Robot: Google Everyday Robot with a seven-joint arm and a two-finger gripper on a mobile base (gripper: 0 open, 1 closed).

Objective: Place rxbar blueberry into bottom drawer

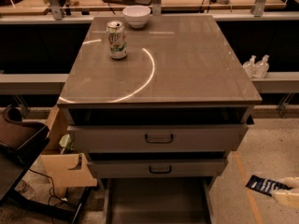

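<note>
The rxbar blueberry, a flat dark-blue bar with pale print, hangs low at the right of the cabinet, over the floor. My gripper comes in from the lower right edge and is shut on the bar's right end, its pale fingers partly cut off by the frame. The bottom drawer is pulled out at the foot of the cabinet, a wide shallow tray with a dark inside. The bar is to the right of the drawer and about level with its back part, not over it.
A green-white soda can and a white bowl stand on the cabinet top. Two upper drawers with dark handles sit slightly open. A cardboard box and a dark seat are at the left; two bottles at the right.
</note>
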